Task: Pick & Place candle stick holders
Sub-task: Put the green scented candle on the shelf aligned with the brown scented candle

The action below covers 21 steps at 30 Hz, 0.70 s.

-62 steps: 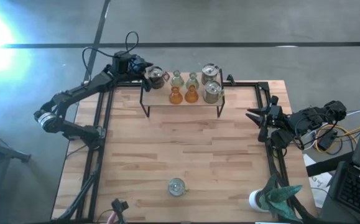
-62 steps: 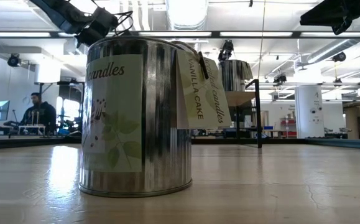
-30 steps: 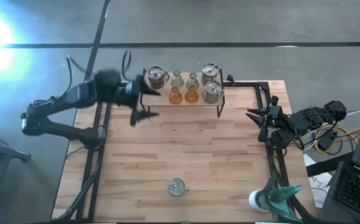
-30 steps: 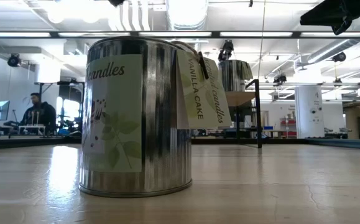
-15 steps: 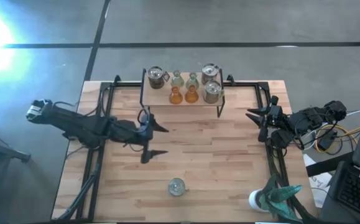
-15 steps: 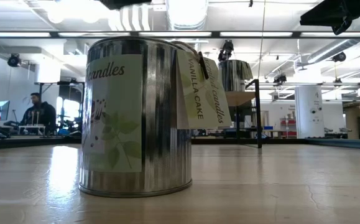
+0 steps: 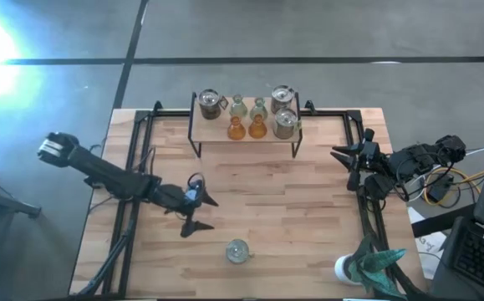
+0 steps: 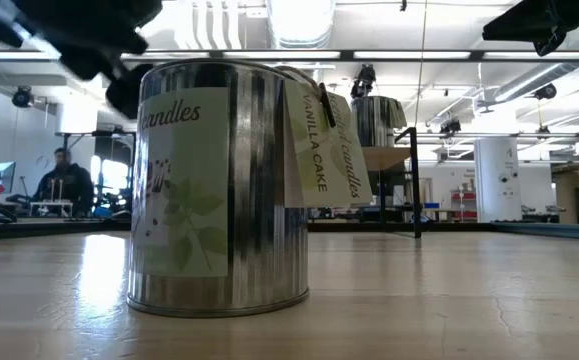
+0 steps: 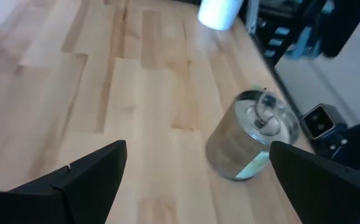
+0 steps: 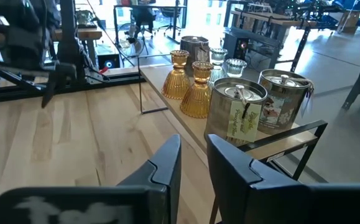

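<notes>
One silvery tin holder point(image 7: 237, 251) with a paper label stands alone on its base near the table's near edge; it also shows in the left wrist view point(image 9: 251, 140) and fills the low view point(image 8: 219, 185). My left gripper point(image 7: 202, 214) is open and empty, above the table just left of and beyond that tin, which lies ahead between its fingers point(image 9: 198, 149). Three more tins, two amber holders point(image 7: 247, 128) and two pale green ones point(image 7: 248, 105) stand on a raised shelf point(image 7: 216, 131) at the far edge. My right gripper point(image 7: 342, 163) waits at the right edge, its fingers a narrow gap apart point(image 10: 193, 155).
A white pot with a teal plant point(image 7: 367, 263) stands at the near right corner. The shelf stands on thin black legs point(image 7: 195, 148). Bare wooden table point(image 7: 267, 192) lies between shelf and lone tin. A person sits far off in the room point(image 8: 61, 180).
My left gripper has drawn back from the left-end tin on the shelf, which stays there, and swung toward the table's near edge and down, toward the lone tin. It now shows at the top left of the low view.
</notes>
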Available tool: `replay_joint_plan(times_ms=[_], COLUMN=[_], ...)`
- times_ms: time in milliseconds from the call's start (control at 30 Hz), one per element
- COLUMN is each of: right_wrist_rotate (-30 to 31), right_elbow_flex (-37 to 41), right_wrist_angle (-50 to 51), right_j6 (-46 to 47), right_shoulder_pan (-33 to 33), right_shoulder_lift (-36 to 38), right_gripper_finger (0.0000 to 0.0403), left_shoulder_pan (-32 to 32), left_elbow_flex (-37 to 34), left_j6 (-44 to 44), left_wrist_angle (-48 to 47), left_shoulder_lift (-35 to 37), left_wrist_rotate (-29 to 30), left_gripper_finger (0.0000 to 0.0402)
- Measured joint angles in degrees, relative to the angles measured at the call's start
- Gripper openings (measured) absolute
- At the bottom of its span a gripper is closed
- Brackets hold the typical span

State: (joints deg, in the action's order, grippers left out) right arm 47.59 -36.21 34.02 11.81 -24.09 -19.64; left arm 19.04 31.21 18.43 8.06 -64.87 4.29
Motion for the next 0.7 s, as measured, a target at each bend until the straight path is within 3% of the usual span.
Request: replay_joint_plan(times_ms=[233, 500, 700], right_wrist_rotate=[-0.02, 0.00, 0.00], right_elbow_flex=[0.00, 0.00, 0.00], right_wrist_angle=[0.00, 0.00, 0.00], right_j6=[0.00, 0.00, 0.00], right_shoulder_pan=[0.01, -0.01, -0.01], right_shoulder_lift=[0.00, 0.00, 0.00], right_gripper_finger=[0.0085, 0.0093, 0.0087], left_shoulder_pan=[3.11, 4.11, 5.09], left_elbow_flex=[-8.33, -6.80, -3.92], left_j6=[1.68, -1.87, -1.63], left_wrist_angle=[15.21, 29.79, 37.69], left_shoulder_lift=[-6.95, -23.07, -30.45], left_wrist_rotate=[3.16, -2.32, -6.00], left_gripper_finger=[0.0399, 0.0399, 0.0399])
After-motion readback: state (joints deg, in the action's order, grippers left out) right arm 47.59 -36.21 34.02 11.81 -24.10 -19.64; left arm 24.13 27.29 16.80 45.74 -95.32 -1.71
